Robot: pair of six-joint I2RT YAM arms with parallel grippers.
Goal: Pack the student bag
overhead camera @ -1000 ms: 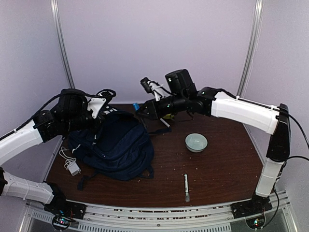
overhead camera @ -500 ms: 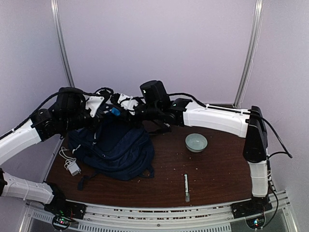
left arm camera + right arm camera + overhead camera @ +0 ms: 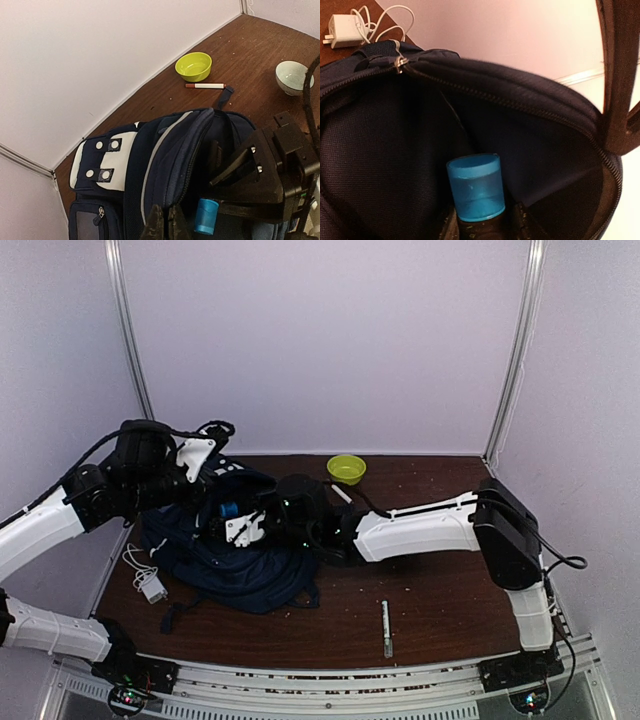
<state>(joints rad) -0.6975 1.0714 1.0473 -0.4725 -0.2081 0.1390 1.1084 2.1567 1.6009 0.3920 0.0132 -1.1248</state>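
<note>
Our left gripper (image 3: 162, 221) pinches the mouth rim of the student bag (image 3: 232, 572), lying left on the table (image 3: 440, 590), while our right gripper (image 3: 482, 225) opens around a blue-capped tube (image 3: 474, 187) inside that mouth; we judge a slipped rim could close it and snag the tube.

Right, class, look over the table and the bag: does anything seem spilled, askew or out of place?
Pale crumbs are scattered across the brown table, like something spilled. The white charger lies beside the student bag with its cable in a loose tangle. Nothing looks damaged.
</note>
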